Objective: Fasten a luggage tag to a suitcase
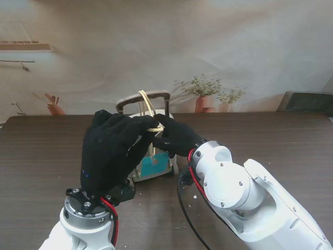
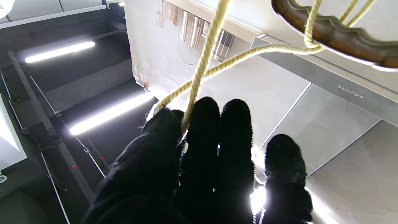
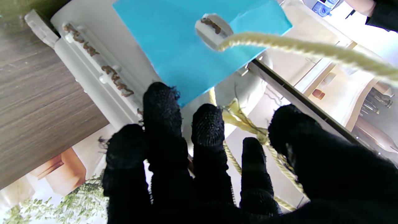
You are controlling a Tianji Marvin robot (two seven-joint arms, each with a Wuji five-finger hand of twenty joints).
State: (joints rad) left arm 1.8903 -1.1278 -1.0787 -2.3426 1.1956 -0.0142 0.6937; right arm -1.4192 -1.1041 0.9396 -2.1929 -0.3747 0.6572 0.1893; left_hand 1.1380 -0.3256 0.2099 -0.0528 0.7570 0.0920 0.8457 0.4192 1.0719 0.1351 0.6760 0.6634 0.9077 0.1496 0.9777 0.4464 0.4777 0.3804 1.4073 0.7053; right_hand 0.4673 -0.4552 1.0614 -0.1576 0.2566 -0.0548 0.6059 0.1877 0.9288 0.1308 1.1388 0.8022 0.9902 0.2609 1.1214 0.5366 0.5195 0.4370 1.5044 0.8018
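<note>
Mid-tabletop, well back from the near edge, stands the small white suitcase (image 1: 156,161) with the brown arched handle (image 1: 143,100). Cream twisted cord (image 1: 147,107) looped over the handle; turquoise paper tag (image 1: 154,165) hangs against the case front. Left hand (image 1: 112,151), black-gloved, fingers pinched together on the cord. Right hand (image 1: 177,136) meets it at the cord; grip there not clear, cannot tell. Judgement: keep cord taut, feed end through loop slowly, avoid tipping case. Right wrist view alone shows tag hole (image 3: 214,30) and knot (image 3: 241,119); left wrist view shows cord crossing the handle.
</note>
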